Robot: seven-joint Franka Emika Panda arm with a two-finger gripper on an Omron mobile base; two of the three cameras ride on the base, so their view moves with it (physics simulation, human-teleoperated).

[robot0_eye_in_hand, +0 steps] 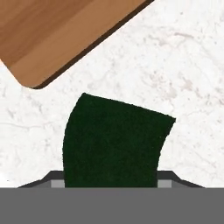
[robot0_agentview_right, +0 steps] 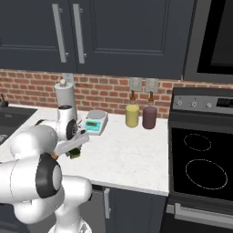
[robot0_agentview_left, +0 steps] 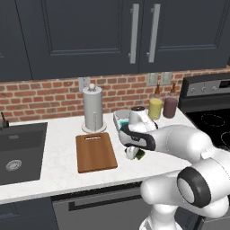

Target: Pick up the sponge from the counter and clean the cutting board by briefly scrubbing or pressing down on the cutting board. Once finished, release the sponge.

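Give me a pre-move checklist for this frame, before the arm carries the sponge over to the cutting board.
1. Sponge sits between the fingers: ok; in the hand view its dark green face runs down between the gripper tips.
2. Grip is firm: cannot tell; the contact points are hidden at the bottom edge of the hand view.
3. Sponge lifted off the counter: cannot tell; it looks very close to the surface.
4. Cutting board surface is bare: ok; nothing lies on it.
5. Path to the board is free: ok; only bare counter separates the sponge from the board's edge.
6. Paper towel holder stands behind the board, not in the way: ok.
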